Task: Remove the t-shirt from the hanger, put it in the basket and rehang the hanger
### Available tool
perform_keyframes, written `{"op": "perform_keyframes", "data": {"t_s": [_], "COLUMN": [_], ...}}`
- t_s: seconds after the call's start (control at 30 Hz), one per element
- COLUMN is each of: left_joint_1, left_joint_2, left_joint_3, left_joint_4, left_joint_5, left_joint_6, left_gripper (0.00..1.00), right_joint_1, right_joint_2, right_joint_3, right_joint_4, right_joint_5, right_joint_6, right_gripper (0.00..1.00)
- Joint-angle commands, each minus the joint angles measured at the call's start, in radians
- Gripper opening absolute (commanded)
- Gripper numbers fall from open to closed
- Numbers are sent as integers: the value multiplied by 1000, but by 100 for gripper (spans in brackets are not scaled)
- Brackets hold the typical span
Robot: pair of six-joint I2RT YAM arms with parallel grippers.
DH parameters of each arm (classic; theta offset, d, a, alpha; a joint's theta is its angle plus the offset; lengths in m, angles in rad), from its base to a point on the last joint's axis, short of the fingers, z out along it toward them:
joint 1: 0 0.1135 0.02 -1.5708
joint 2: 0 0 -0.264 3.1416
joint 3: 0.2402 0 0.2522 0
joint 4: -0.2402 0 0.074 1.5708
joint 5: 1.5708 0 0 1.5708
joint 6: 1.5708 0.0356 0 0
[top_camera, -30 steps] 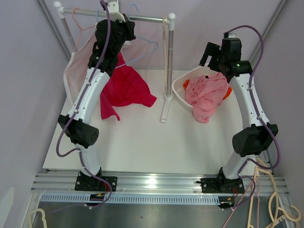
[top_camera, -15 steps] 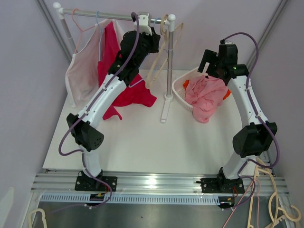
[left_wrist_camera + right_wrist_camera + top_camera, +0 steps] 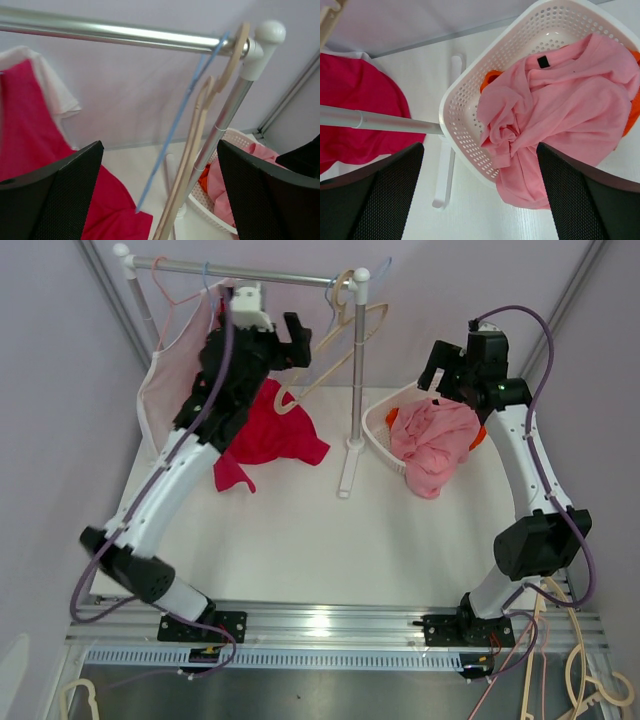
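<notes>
Left gripper point(image 3: 160, 195), fingers point(image 3: 55, 200) spread and empty (ready to grasp, I'd judge), hovers by the rail point(image 3: 115, 32) facing bare hangers point(image 3: 190, 150), while the red t-shirt point(image 3: 25, 125) hangs further left, draping onto the table point(image 3: 300, 540).

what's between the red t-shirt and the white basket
The rack's upright pole and its foot stand between the red t-shirt and the basket, clearest in the top view.

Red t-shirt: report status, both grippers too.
Left gripper open, empty, facing bare hangers. Right gripper open above basket. Red t-shirt droops onto table; hung or free, cannot tell.
</notes>
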Motion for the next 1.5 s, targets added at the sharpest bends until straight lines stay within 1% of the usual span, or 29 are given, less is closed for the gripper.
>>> {"op": "perform_keyframes", "data": {"t_s": [0.0,0.03,0.07,0.1,0.13,0.17,0.2,0.27,0.33,0.37,0.4,0.43,0.47,0.5,0.57,0.6,0.63,0.73,0.77,0.8,1.03,1.1,1.13,1.2,1.23,1.3,1.4,1.43,1.47], "left_joint_1": [46,67,119,150,183,243,268,315,346,372,386,397,406,408,408,408,408,414,415,415,415,415,415,417,417,417,417,417,417], "left_joint_2": [-227,-256,-284,-333,-355,-373,-389,-396,-345,-314,-280,-245,-178,-148,-82,-62,-41,59,82,120,157,171,182,217,225,237,262,269,278], "left_joint_3": [-105,-131,-159,-238,-272,-299,-372,-374,-331,-279,-247,-154,-108,-102,-47,-35,-3,109,137,198,203,220,259,289,307,309,335,342,352], "left_joint_4": [69,99,116,138,167,248,273,259,215,174,96,60,26,-4,-11,-11,-25,-90,-109,-118,-11,1,-5,-43,-43,-38,-40,-64,-74], "left_joint_5": [-87,-70,-17,17,66,115,165,144,124,118,120,145,148,145,150,144,136,139,134,131,107,102,101,88,85,88,88,90,91], "left_joint_6": [-40,-60,-71,-82,-79,-68,-53,-21,-4,-11,-22,-31,-45,-48,-39,-39,-34,-41,-45,-50,-38,-28,-24,-28,-34,-39,-41,-48,-48], "left_gripper": [99,99,100,100,99,100,99,99,99,99,100,99,99,99,100,97,92,88,88,88,87,84,79,70,62,56,56,60,62], "right_joint_1": [2,4,4,4,2,4,4,4,4,2,4,4,4,4,4,4,4,4,4,4,4,2,2,4,5,5,7,7,7], "right_joint_2": [-62,-74,-77,-80,-83,-83,-83,-94,-106,-119,-123,-128,-132,-134,-140,-145,-146,-155,-157,-157,-152,-148,-146,-137,-136,-132,-134,-134,-134], "right_joint_3": [-34,-40,-46,-53,-56,-56,-57,-68,-95,-103,-109,-114,-114,-114,-114,-114,-114,-117,-117,-116,-103,-102,-99,-96,-94,-94,-94,-93,-91], "right_joint_4": [52,67,72,75,78,80,80,97,123,132,138,143,144,143,143,143,143,149,150,152,164,167,170,172,172,175,170,167,167], "right_joint_5": [-51,-60,-68,-74,-79,-80,-82,-91,-94,-102,-105,-106,-106,-108,-105,-105,-103,-97,-99,-100,-100,-100,-103,-108,-111,-111,-109,-109,-108], "right_joint_6": [11,11,10,8,8,6,6,6,11,14,16,17,17,19,17,17,11,8,6,6,-4,-3,-1,-1,-1,-3,-6,-7,-7], "right_gripper": [99,100,100,99,99,99,99,100,100,100,99,99,100,100,100,99,100,99,99,100,99,99,100,99,99,99,99,100,100]}}
